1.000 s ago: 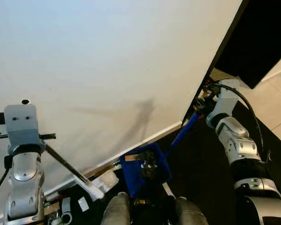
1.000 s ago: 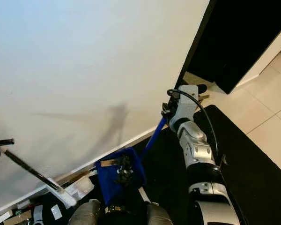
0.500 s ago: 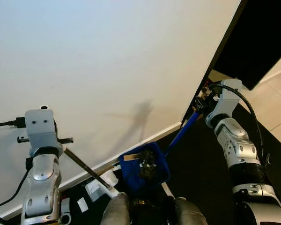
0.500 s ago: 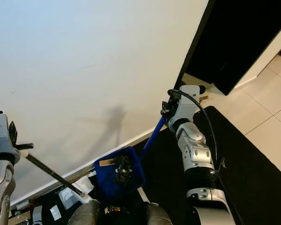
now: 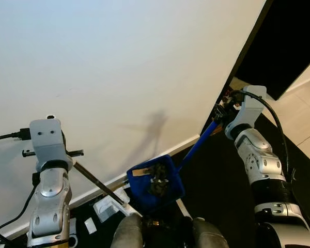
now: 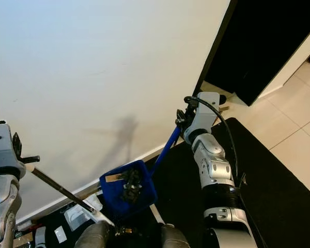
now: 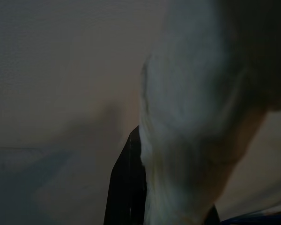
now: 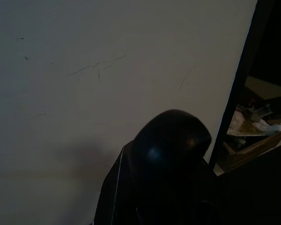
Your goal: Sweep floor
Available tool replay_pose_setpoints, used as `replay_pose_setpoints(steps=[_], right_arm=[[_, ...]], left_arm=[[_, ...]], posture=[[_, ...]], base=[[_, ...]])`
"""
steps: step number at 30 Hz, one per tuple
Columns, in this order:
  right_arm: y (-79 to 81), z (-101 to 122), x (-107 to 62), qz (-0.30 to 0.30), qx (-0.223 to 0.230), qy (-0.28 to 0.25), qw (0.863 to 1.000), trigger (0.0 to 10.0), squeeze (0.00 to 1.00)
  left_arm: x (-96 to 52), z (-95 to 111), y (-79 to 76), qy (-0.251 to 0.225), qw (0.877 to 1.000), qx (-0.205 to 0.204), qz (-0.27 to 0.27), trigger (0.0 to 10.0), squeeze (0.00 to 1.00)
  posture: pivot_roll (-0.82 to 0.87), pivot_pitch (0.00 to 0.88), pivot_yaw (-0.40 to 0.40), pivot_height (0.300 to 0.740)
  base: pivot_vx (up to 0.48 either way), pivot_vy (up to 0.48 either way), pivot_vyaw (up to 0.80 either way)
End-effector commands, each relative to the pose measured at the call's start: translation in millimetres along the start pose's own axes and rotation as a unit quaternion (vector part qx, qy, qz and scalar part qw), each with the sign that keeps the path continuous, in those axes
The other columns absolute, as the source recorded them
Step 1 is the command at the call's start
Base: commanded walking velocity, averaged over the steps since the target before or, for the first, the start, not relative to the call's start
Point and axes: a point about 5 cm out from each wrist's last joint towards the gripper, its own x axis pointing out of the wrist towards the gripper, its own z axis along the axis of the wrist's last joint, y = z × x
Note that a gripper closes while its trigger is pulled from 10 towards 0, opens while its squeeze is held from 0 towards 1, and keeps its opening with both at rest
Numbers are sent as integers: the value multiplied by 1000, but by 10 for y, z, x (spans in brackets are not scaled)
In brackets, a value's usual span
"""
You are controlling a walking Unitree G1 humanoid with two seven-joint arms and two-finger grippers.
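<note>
The right gripper (image 6: 182,120) is clamped on the long handle (image 6: 167,145) of the blue dustpan (image 6: 125,188); the left gripper (image 5: 67,159) is clamped on the dark broom stick (image 5: 95,179). Both tools look light and rigid. With debris (image 6: 129,184) loose in the pan, holding the handle high probably demands a steady, level carry.

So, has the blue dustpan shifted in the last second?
Yes. The blue dustpan has slid slightly toward the robot's left, along the white baseboard. It is held by its handle in the right pincer.
</note>
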Motion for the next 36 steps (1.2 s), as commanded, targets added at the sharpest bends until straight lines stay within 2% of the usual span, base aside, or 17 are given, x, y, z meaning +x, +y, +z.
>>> replay_pose_setpoints(steps=[1, 4, 18, 36], right_arm=[[-13, 109, -2, 0, 15, -23, 1000, 10000, 0], [-19, 105, -1, -1, 16, -22, 1000, 10000, 0], [-14, 77, -14, -2, 18, -17, 1000, 10000, 0], [-11, 62, -18, -3, 19, -15, 1000, 10000, 0]], left_arm=[[-15, -25, -17, 7, 1000, -3, 1, 10000, 0], [-14, -31, -17, 9, 1000, -2, 1, 10000, 0], [-9, -49, -16, 16, 1000, -2, 4, 10000, 0], [11, -61, -20, 21, 1000, -1, 3, 10000, 0]], posture=[[180, 95, -46, 740], [179, 96, -45, 740], [177, 99, -41, 740], [176, 96, -38, 740]], base=[[0, -251, 0], [0, -266, 0], [315, -277, 0], [429, 0, 0]])
